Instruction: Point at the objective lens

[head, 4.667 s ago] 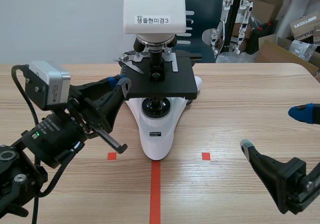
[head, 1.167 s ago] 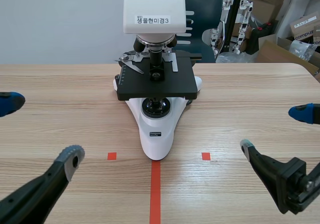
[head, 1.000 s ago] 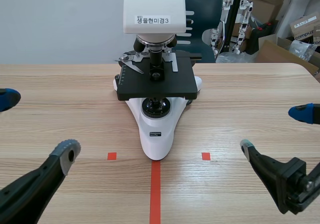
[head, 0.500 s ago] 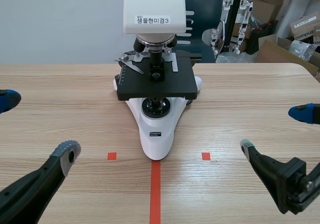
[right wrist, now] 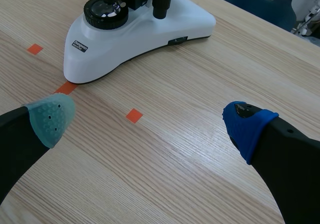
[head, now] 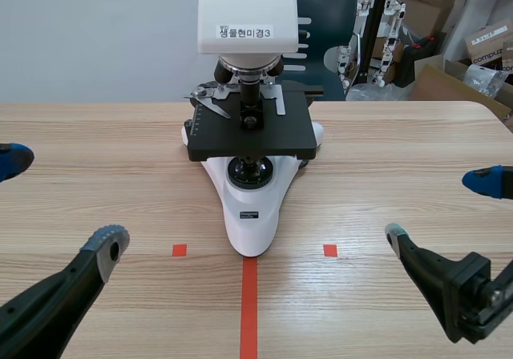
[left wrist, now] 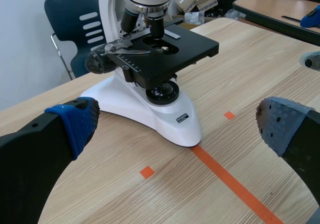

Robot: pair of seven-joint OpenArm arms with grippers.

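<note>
A white microscope [head: 250, 207] with a black stage [head: 252, 131] stands at the table's middle. Its objective lens [head: 250, 86] hangs over the stage under the white head. My left gripper [head: 58, 203] is open, high at the near left, well clear of the microscope. My right gripper [head: 440, 208] is open at the near right, also apart from it. In the left wrist view the objective lens [left wrist: 157, 28] and stage lie ahead of my open left gripper [left wrist: 177, 124]. In the right wrist view only the microscope's base [right wrist: 140, 29] shows ahead of my open right gripper [right wrist: 147, 120].
A dark blue chair [head: 325, 10] stands behind the table. Cardboard boxes [head: 461, 70] and equipment sit at the back right. Bare wooden tabletop [head: 385, 159] lies on both sides of the microscope.
The left arm has pulled back from beside the microscope's stage to the near left. It has also risen slightly. The right arm has not moved.
</note>
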